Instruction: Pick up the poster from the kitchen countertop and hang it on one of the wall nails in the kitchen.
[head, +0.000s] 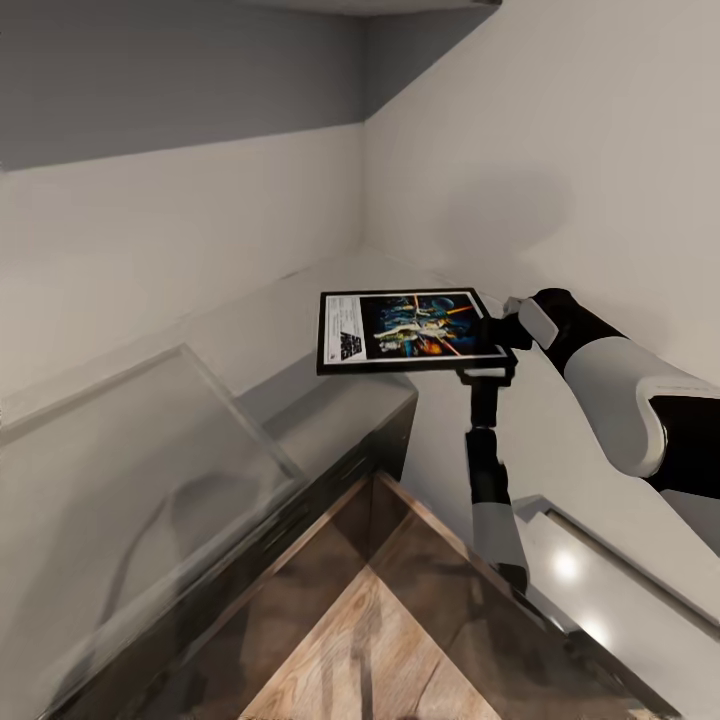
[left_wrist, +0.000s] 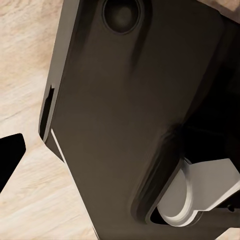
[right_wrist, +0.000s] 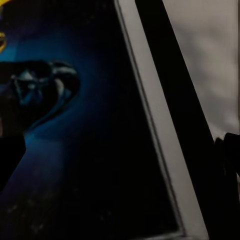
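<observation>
Right gripper (head: 497, 338) jaws clamped on poster (head: 410, 330) edge, above kitchen countertop (head: 300, 330).

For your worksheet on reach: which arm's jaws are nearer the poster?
Right. The right gripper holds the poster by its edge; the left arm hangs low by the robot's base.

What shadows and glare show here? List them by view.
Head view: soft shadow on the right wall behind the poster; bright glare spots on the glossy surface lower right. Right wrist view: the poster is close and blurred. Left wrist view: dark, dim robot body.
</observation>
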